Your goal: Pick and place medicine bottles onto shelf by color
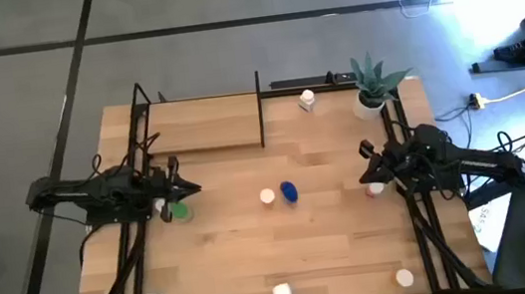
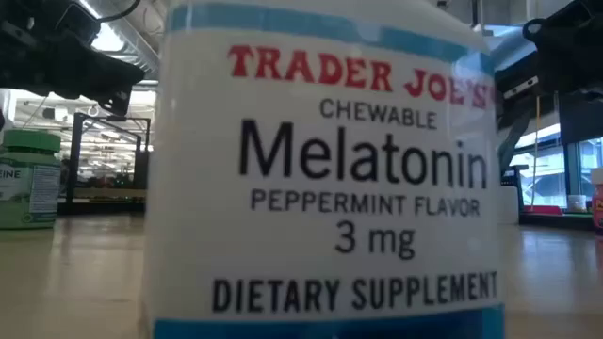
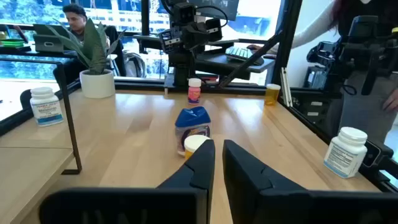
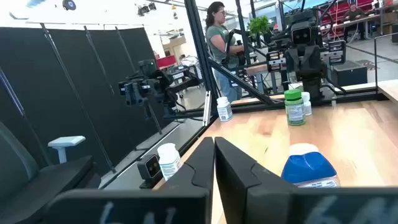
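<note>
Left gripper [image 1: 190, 187] narrowed nearly shut, empty, well above table's left side; green bottle [image 1: 179, 211] just beside it. Right gripper [image 1: 364, 155] likewise pinched shut, empty, at right side near white-capped pink bottle [image 1: 376, 189]. Blue bottle [image 1: 289, 192] and white-capped bottle [image 1: 267, 197] side by side mid-table. Shelf [image 1: 202, 124] at far left, bare. White bottle [image 1: 307, 100] near potted plant [image 1: 373, 81]. Two white bottles and one orange bottle along near edge; melatonin bottle [image 2: 325, 179] filled low view.

Grey floor [image 1: 16, 97], bright windows [image 3: 124, 15], dark partition panels [image 4: 74, 93].
</note>
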Robot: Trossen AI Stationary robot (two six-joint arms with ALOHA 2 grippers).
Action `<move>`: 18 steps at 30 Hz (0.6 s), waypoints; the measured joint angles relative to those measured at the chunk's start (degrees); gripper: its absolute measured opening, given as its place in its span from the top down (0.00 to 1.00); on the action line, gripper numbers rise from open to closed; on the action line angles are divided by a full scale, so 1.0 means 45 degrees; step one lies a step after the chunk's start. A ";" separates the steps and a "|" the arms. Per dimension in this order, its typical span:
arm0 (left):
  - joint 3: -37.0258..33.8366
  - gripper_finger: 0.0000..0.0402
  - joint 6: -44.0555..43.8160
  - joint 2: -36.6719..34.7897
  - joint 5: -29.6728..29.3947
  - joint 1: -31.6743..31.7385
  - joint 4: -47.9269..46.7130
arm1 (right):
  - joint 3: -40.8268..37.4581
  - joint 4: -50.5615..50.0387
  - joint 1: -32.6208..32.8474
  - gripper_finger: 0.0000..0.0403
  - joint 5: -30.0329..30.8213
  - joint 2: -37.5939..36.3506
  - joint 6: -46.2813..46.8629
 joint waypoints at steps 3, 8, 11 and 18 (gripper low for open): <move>0.0000 0.93 0.0000 -0.0001 -0.0001 -0.0001 0.0000 | 0.0000 0.0002 0.0001 0.96 0.0000 -0.0002 0.0006; 0.0000 0.93 0.0000 0.0000 -0.0004 0.0000 0.0000 | 0.0001 0.0004 0.0005 0.96 0.0001 0.0000 0.0006; 0.0000 0.93 0.0000 -0.0002 -0.0003 0.0000 0.0000 | 0.0005 0.0005 0.0005 0.96 0.0000 0.0000 0.0010; 0.0000 0.93 0.0000 0.0000 0.0000 -0.0005 0.0000 | 0.0004 0.0000 0.0001 0.96 0.0000 0.0000 0.0009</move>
